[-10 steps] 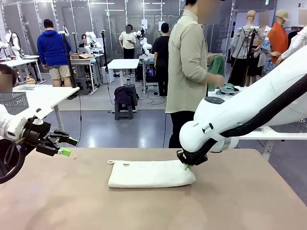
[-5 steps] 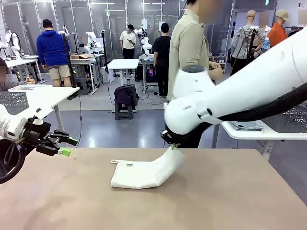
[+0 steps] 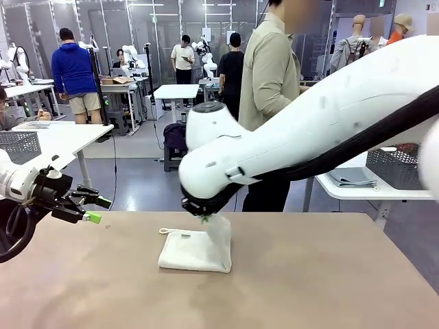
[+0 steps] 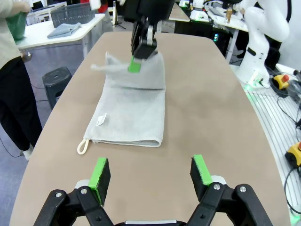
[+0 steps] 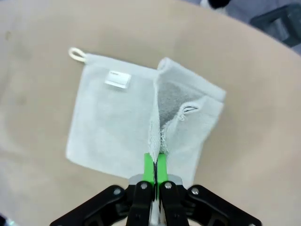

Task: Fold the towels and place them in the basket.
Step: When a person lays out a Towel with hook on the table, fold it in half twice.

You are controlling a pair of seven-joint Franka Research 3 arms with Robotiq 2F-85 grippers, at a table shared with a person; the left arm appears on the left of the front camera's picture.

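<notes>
The off-white towel (image 3: 188, 250) is lying at the middle of the table (image 3: 329, 288), with one end rising above the rest. The right gripper (image 5: 155, 162) is pinching that raised hem, clenched tight on the cloth. The left gripper (image 4: 150, 172) is hovering spread wide, carrying nothing. The towel is judged light, soft and limp: it is sagging from the single pinch, so gripping at the hem corners looks soundest.

Blurred in the left wrist view: lifted corner of the off-white towel (image 4: 131, 108). Pinched towel edge buried between pads of the right hand (image 5: 155, 165).
</notes>
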